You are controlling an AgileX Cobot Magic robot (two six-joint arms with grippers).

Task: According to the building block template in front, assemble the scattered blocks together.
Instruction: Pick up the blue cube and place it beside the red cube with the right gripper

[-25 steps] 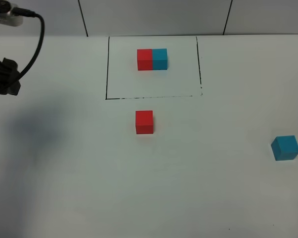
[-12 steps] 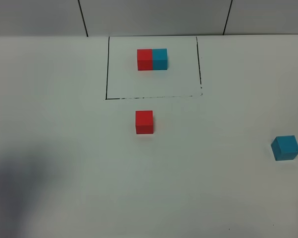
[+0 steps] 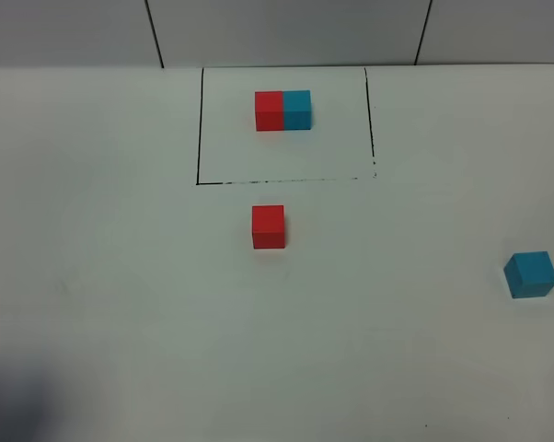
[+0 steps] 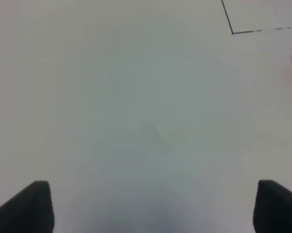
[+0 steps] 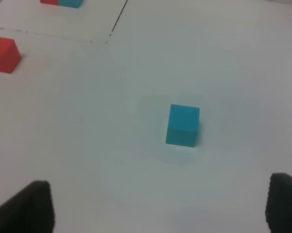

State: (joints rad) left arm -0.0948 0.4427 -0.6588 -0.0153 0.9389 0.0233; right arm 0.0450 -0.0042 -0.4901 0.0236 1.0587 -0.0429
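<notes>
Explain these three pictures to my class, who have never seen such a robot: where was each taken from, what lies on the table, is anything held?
The robot has two arms, each ending in a two-fingered gripper. One picture comes from a camera mounted high, looking down on the white table; no arm shows there. Inside a drawn black rectangle sits the template, a red and a blue cube joined. Outside it lie a loose red cube and, far to the right, a loose blue cube. The other two pictures come from cameras on the wrists; the dark shapes in them are fingertips. The left gripper is open over the table. The right gripper is open, the blue cube ahead of it. Nothing is held.
</notes>
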